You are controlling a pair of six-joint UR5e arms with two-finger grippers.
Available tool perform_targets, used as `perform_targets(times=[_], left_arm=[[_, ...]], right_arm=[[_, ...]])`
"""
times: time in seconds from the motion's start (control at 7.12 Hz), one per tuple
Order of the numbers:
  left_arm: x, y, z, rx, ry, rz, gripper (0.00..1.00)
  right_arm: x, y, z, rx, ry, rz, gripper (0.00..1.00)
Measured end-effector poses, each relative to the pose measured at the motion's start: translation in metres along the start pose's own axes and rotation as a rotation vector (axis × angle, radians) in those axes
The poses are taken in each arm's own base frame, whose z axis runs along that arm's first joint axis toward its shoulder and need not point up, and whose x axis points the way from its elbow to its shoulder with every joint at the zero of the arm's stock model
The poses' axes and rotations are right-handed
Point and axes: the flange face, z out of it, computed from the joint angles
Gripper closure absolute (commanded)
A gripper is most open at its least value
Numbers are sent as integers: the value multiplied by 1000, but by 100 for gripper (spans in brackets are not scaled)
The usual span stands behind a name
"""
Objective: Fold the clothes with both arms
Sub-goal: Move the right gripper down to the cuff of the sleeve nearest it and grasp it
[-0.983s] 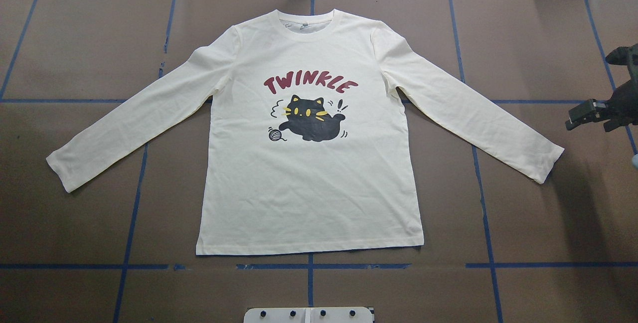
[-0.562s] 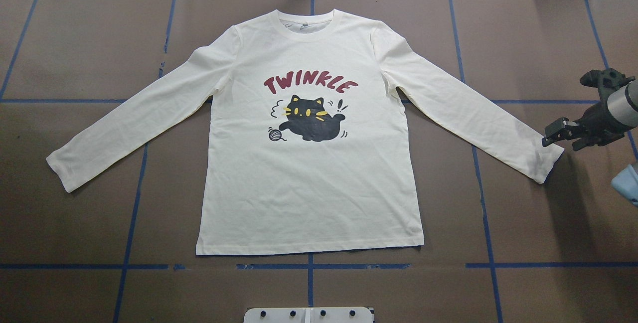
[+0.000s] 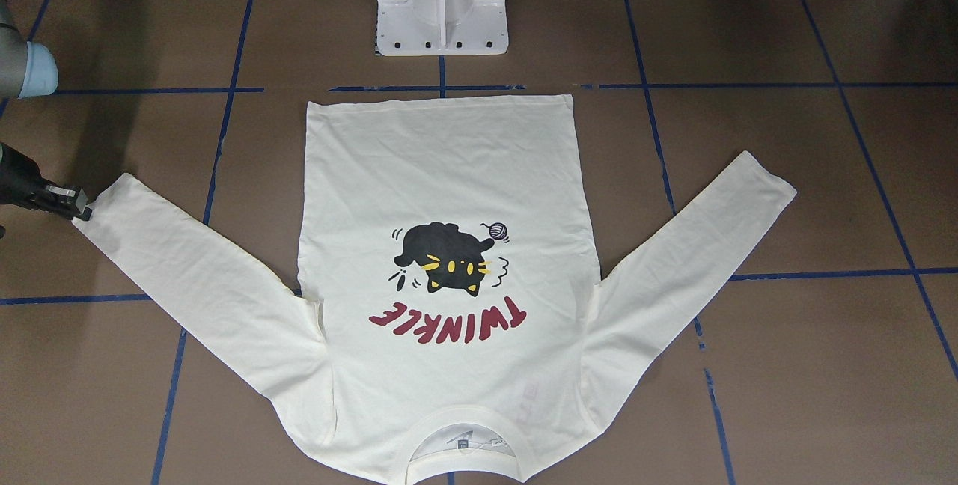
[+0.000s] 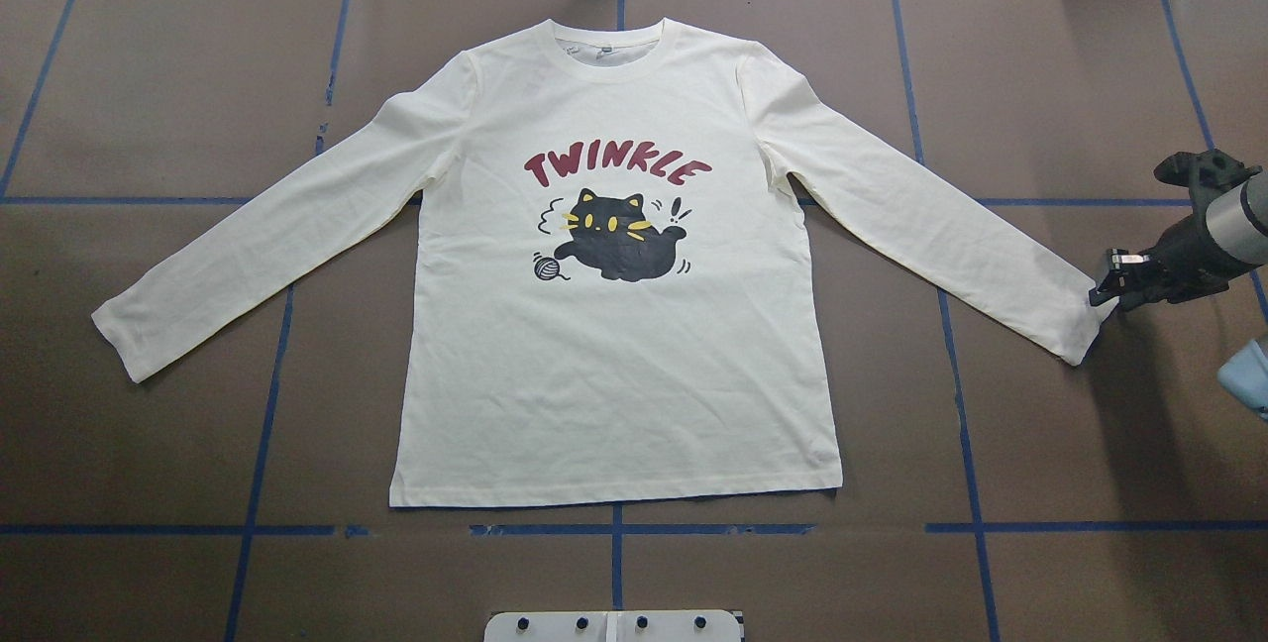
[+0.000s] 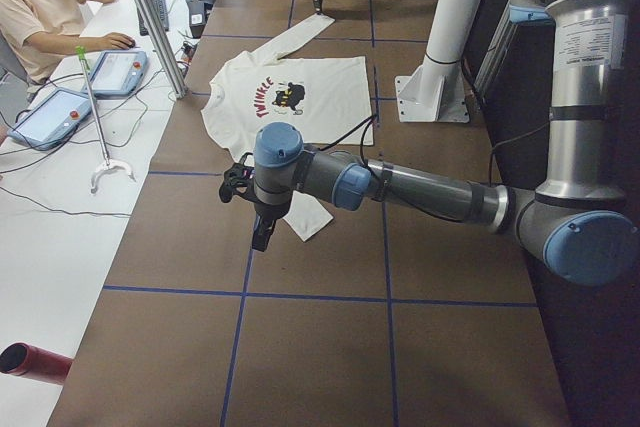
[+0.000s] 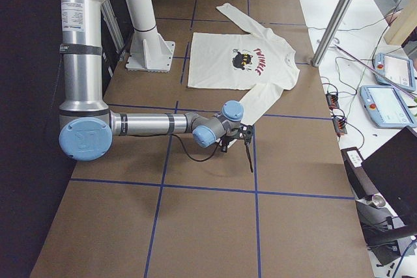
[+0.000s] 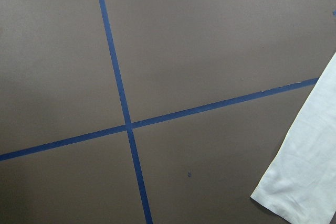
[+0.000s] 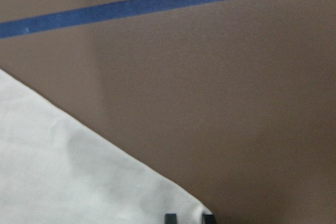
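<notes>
1. the fingers (image 8: 170, 220) of the right arm's black two-finger gripper (image 4: 1108, 291) stand narrowly apart, low at the outer corner of the right sleeve cuff (image 4: 1078, 327); no pinch shows.
2. from there the sleeve runs diagonally inward to the cream-white long-sleeved cat-print t-shirt (image 4: 614, 374), spread flat and print up on the brown worktop (image 4: 149, 77).
3. the left arm's gripper (image 5: 261, 235) hangs high above the worktop, well away from the other cuff; its fingers' spread cannot be told.

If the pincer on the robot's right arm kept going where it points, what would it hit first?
The right pincer would meet the sleeve cuff of the cream T-shirt first; its tips sit at the cuff's corner. Whether they touch the cloth is unclear.
</notes>
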Motion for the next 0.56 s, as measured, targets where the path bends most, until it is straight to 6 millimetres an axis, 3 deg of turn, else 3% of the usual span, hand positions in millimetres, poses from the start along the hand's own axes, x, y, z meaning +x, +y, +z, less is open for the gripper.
perform_targets(times=[0.42,0.56], left_arm=[[0,0,0,0,0,0,1],[-1,0,0,0,0,0,1]], right_arm=[[0,-3,1,9,8,-1,37],[2,-4,2,17,17,1,44]])
